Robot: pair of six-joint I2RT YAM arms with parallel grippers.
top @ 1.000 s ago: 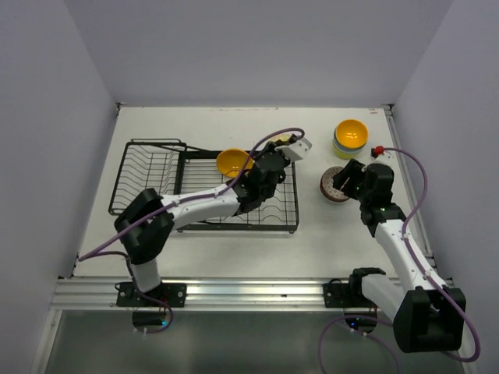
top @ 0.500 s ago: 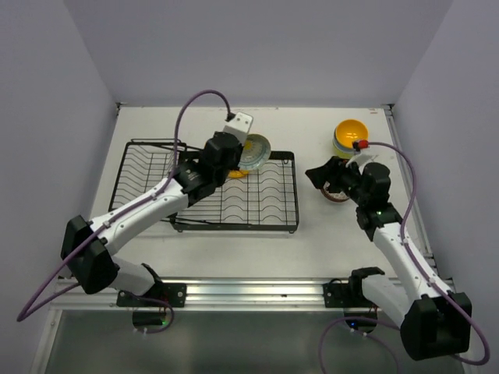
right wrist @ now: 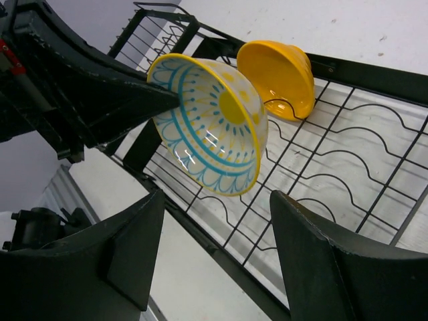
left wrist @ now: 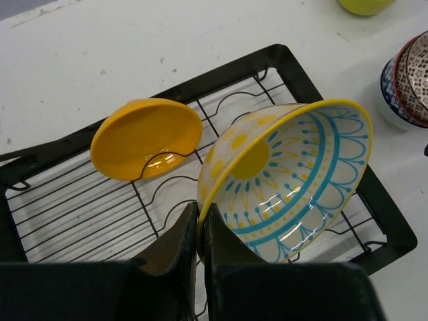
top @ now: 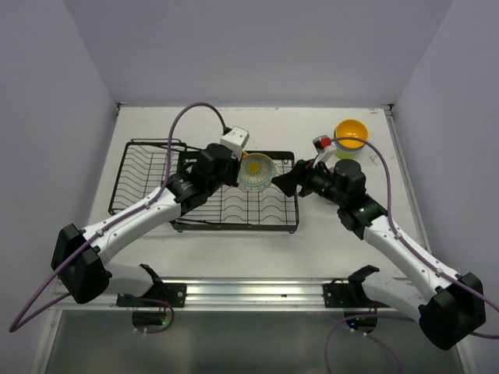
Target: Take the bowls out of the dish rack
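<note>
Yellow-and-teal patterned bowl (left wrist: 287,180) pinched by its rim in the closed left gripper (left wrist: 200,224), tilted above the rack (left wrist: 221,73). Orange bowl (left wrist: 146,138) just beyond those fingers, propped on edge in the rack's slots. Right gripper (right wrist: 214,227) spread wide, holding nothing, facing the patterned bowl's hollow. Stack (top: 350,134) on the table behind the right fingers.

The dish rack (top: 234,212) is set on the left half of the surface (top: 234,125). A held bowl (top: 256,171) is tilted above the rack's far right part, its rim pinched between the jaws of the left gripper (left wrist: 200,224). A second bowl (left wrist: 146,137) is stood on edge in the rack's far row of slots. The right gripper (top: 292,181) is placed at the rack's right edge, jaws apart, clear of the held bowl. A stack of bowls (top: 351,136) is found on the surface well right of the rack.
</note>
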